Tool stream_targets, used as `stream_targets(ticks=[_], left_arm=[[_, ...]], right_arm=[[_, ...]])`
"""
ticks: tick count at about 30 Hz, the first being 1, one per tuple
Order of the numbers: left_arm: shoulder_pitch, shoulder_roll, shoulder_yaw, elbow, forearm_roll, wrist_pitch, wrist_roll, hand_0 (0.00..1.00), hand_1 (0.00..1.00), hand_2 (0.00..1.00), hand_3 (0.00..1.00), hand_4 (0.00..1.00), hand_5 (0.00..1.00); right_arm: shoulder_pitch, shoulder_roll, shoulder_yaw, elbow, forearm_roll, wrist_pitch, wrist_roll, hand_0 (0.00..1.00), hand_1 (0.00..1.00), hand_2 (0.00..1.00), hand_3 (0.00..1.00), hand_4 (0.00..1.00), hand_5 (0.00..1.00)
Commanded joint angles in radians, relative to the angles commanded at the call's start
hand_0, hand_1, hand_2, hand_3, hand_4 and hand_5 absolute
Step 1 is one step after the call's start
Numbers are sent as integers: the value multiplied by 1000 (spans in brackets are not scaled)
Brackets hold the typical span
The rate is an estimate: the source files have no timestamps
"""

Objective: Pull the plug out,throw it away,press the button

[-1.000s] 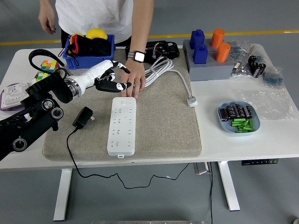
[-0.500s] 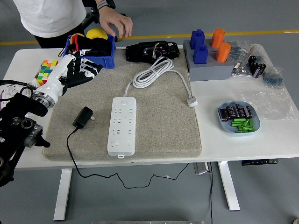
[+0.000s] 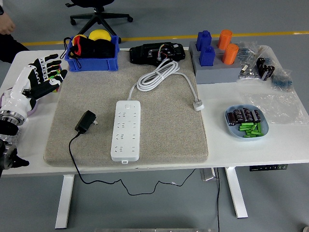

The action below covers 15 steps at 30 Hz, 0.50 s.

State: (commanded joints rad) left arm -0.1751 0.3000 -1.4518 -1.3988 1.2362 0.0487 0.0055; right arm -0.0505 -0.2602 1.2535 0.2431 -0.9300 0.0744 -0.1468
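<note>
A white power strip (image 3: 126, 129) lies on the grey mat (image 3: 159, 125) with no plug in its sockets. A black plug adapter (image 3: 86, 121) lies on the mat to its left, its black cord trailing off the table's front edge. The strip's white cable (image 3: 159, 76) is coiled at the mat's back, ending in a white plug (image 3: 198, 104). My left hand (image 3: 41, 77) is at the table's left edge, fingers spread, holding nothing. The right arm is out of view.
A blue bin (image 3: 91, 50) with dark items and a yellow ball stands at the back left. A black device (image 3: 157, 51), a grey block with blue and orange cylinders (image 3: 215, 55), plastic bags (image 3: 270, 72) and a blue dish of small parts (image 3: 246, 122) stand right.
My left hand has drawn back leftward from the mat's middle to the table's left edge. The person has taken their hand off the mat and walked off to the left.
</note>
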Motion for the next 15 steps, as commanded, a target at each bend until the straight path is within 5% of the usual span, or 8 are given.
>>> stream_targets(ticks=[5,15], left_arm=[[17,11,-15,-4,18,-4,6,779,787,760,826,732,231],[50,-9,-34,-15,33,-8,9,774,780,755,822,742,207]], right_arm=[[4,-8,-2,3,1,-3,2,748,683,666,675,760,664],[-23,17,74,-16,-31,0,2,747,683,666,675,760,664]])
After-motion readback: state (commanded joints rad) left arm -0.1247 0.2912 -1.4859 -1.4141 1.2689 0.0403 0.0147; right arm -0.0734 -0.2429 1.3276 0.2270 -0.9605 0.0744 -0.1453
